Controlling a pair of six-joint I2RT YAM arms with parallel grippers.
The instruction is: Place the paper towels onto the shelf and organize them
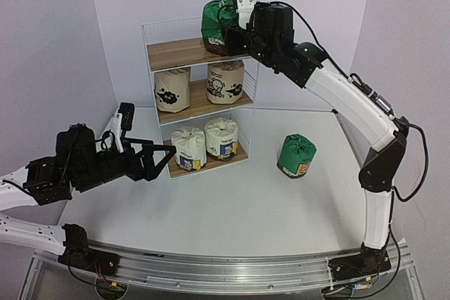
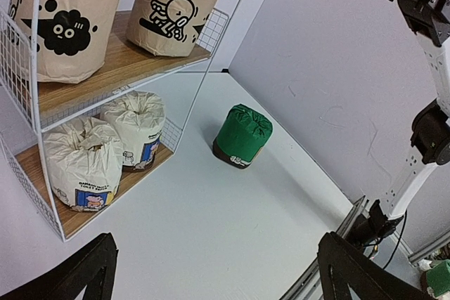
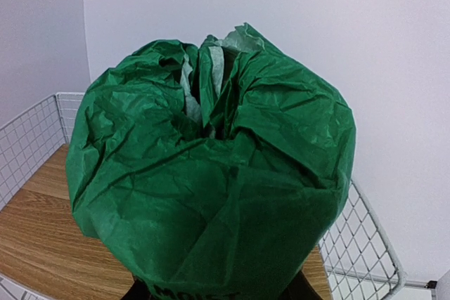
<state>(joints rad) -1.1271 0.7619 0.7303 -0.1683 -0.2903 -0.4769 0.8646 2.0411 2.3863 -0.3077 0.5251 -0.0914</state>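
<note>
Six plump wrapped paper towel rolls with gathered tops are in view. One green roll (image 1: 216, 22) (image 3: 211, 173), in crinkled green wrap with a dark band at its base, stands on the right part of the top board of the shelf (image 1: 184, 53) (image 2: 105, 68), a tall three-tier unit of white wire frame, mesh sides and brown wooden boards. The right gripper (image 1: 230, 35), a black two-finger claw on a white and black arm, reaches in from the right, its fingers opening at this roll's side; the right wrist view is nearly filled by the wrap.

On the middle board the two beige rolls (image 1: 172, 90) (image 1: 226, 81) (image 2: 63, 26) (image 2: 172, 8), printed with black drawings, stand side by side with a small gap. On the bottom board the two white rolls (image 1: 188, 148) (image 1: 221, 138) (image 2: 84, 163) (image 2: 137, 128), with blue-orange labels, stand just beside each other.

The other green roll (image 1: 296, 156) (image 2: 242, 135) stands upright on the white table (image 1: 232, 209), well to the right of the shelf.

The left gripper (image 1: 167, 161) (image 2: 218, 240) hangs above the table just left of the bottom board, its black fingers spread wide apart and holding nothing.
</note>
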